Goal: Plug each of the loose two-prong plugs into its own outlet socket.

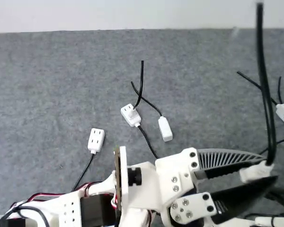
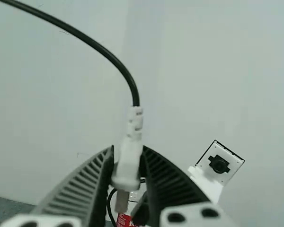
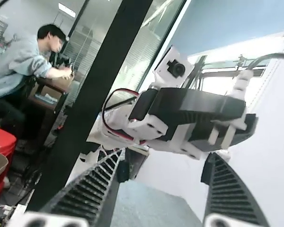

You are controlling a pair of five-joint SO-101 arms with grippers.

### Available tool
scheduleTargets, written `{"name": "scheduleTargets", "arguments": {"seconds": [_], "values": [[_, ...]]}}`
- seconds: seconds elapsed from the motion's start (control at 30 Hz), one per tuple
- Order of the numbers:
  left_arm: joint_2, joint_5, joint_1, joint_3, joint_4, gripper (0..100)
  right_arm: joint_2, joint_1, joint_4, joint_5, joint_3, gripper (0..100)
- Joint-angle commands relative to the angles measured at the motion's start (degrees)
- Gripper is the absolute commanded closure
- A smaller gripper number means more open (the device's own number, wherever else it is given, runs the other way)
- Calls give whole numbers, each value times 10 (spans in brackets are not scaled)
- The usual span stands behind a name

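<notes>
White plug (image 2: 128, 163) was clamped in the left gripper (image 2: 128, 153), raised off the table (image 1: 47, 85), right gripper (image 3: 165, 158) spread empty; plug could be twisted askew by drag from its cable (image 2: 135, 97)

Left gripper (image 2: 128, 158) clamped on two-prong plug (image 2: 127, 168). Left arm (image 1: 156, 182) held above table, fingers pointing sideways. Right gripper (image 3: 166, 156) jaws spread wide, wrist apparently tilted upward toward left arm.

A workplace, part office and part lab: a glass partition (image 3: 87, 42), a strip light (image 3: 66, 9) beyond it, a cluttered desk (image 3: 49, 87) behind it, and a grey felt tabletop (image 1: 47, 85).
</notes>
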Motion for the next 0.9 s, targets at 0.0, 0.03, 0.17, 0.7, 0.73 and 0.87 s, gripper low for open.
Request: {"name": "scheduleTargets", "arguments": {"seconds": [0.0,0.03,0.17,0.7,0.73,0.87], "values": [[18,47,-4,-40,-18,988,4,0,27,-33,-2,746],[27,55,-7,-48,-18,988,4,0,28,-33,-7,746],[59,99,-18,-75,-16,988,4,0,28,-34,-23,746],[90,131,-18,-106,-17,989,3,-1,30,-35,-39,746],[91,131,-18,-110,-15,989,3,-1,30,-35,-39,746],[91,131,-18,-112,-4,989,3,-1,30,-35,-38,746]]}}
